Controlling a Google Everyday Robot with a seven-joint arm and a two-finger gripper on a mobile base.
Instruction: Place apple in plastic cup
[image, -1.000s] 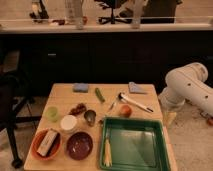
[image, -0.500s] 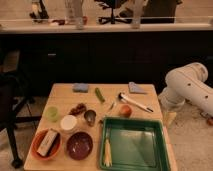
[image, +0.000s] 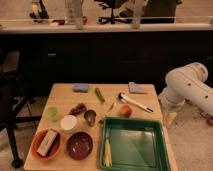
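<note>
The apple (image: 125, 110), small and orange-red, lies on the wooden table (image: 62, 97) just behind the green tray, right of centre. The plastic cup (image: 52, 113), pale green and short, stands upright near the table's left side, well apart from the apple. My white arm (image: 187, 86) reaches in from the right. My gripper (image: 169, 118) hangs off the table's right edge, right of the apple and holding nothing that I can see.
A green tray (image: 150, 127) with a yellow item (image: 106, 151) fills the front right. A white container (image: 68, 122), metal cup (image: 90, 116), grapes (image: 77, 108), orange bowl (image: 46, 143) and dark red bowl (image: 79, 145) crowd the left. A white utensil (image: 134, 101) lies behind the apple.
</note>
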